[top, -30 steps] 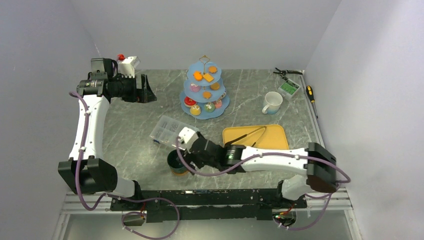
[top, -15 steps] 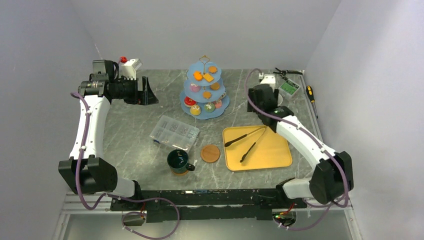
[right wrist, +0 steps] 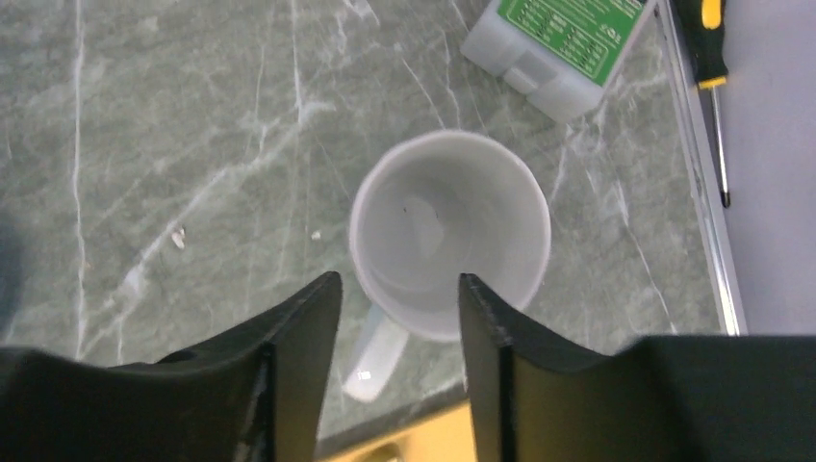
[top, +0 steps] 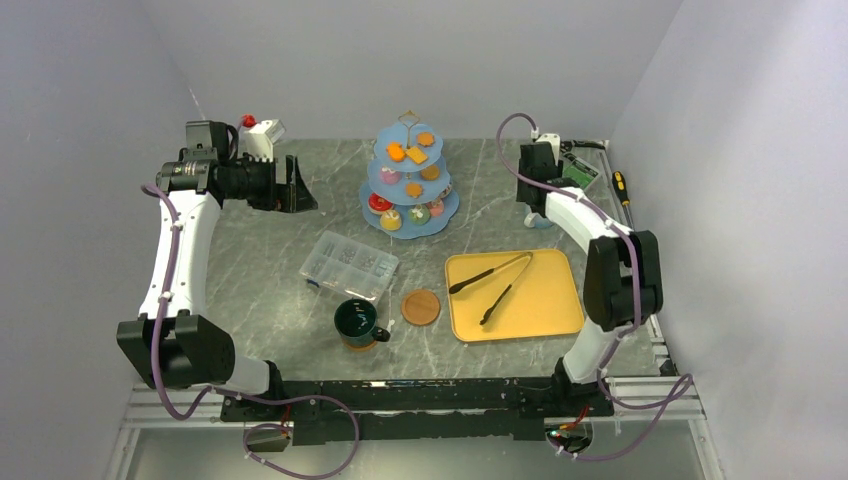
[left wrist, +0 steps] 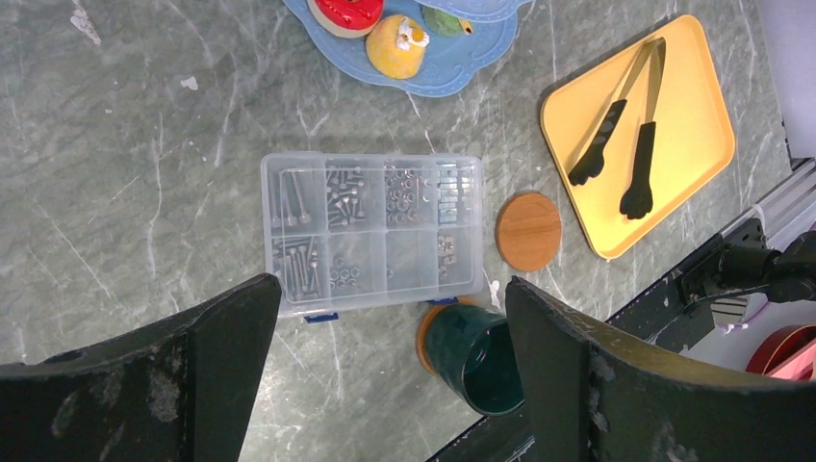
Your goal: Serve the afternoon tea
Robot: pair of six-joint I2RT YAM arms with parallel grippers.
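Right gripper [right wrist: 396, 318] sits straight over the white mug [right wrist: 449, 231], at the far-right corner of the counter [right wrist: 192, 144]. Fingers are apart but narrow, nothing clamped. The mug's near wall and handle [right wrist: 373, 354] show in the gap between them. In the top view the mug is partly hidden under the arm.

Handling, my read: looks like glazed ceramic — rigid, some weight, slick, chips if dropped. It's empty, so no spill risk. Best hold is probably the near wall, one finger inside the rim and one outside beside the handle. Pinching the handle alone would let it swing.

Left gripper [left wrist: 393, 289] is wide apart and empty, hanging over the clear box [left wrist: 373, 231]. Dark-green mug [left wrist: 476, 351] is below-right of it on a coaster [left wrist: 424, 339], spare wooden coaster [left wrist: 528, 231] just beyond.

Vs a second ago: right arm was down at the dark-green mug, now swung across to the white one, fingers come in from wide. Left arm hasn't moved — tiered stand [top: 410, 185] still loaded.
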